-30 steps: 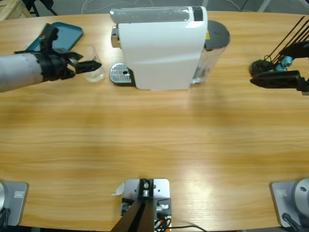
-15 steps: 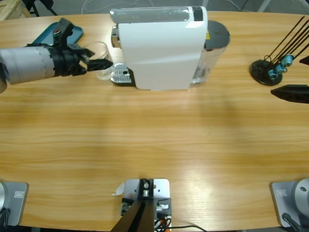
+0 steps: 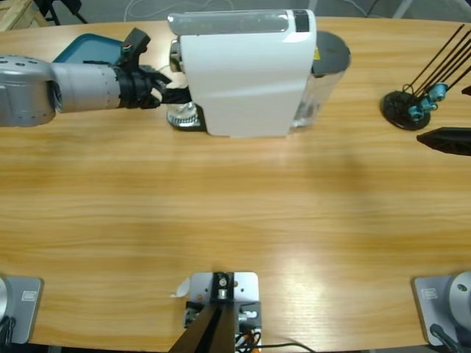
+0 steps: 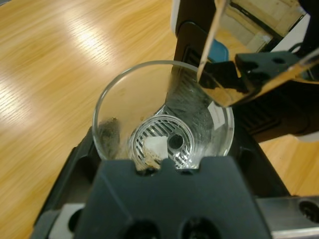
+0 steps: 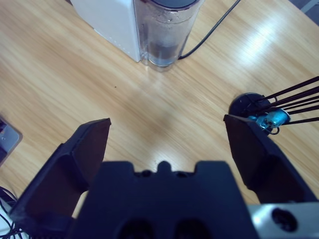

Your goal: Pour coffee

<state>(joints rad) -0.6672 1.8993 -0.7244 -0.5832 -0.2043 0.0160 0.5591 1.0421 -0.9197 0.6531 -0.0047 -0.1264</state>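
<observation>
My left gripper [image 3: 173,93] is open around a clear glass tumbler [image 4: 162,117]. The tumbler stands at the white coffee machine's [image 3: 246,73] left end, on the round metal drip tray [image 3: 184,118]. The tray's grille shows through the glass bottom. The chrome spout [image 4: 219,84] hangs just above the tumbler's far rim. The coffee is out of view; only a few brown specks cling to the glass wall. My right gripper [image 5: 167,124] is open and empty above bare table, showing at the right edge [image 3: 427,138] in the high view.
A teal tray [image 3: 81,50] lies at the back left behind the left arm. A black stand with thin rods [image 3: 408,109] sits at the far right near the right gripper. The machine's water tank [image 5: 167,30] and a black cable [image 5: 209,35] are at its right end.
The left arm has carried the tumbler rightward from beside the drip tray onto it, under the spout. The right gripper has pulled back towards the right edge.
</observation>
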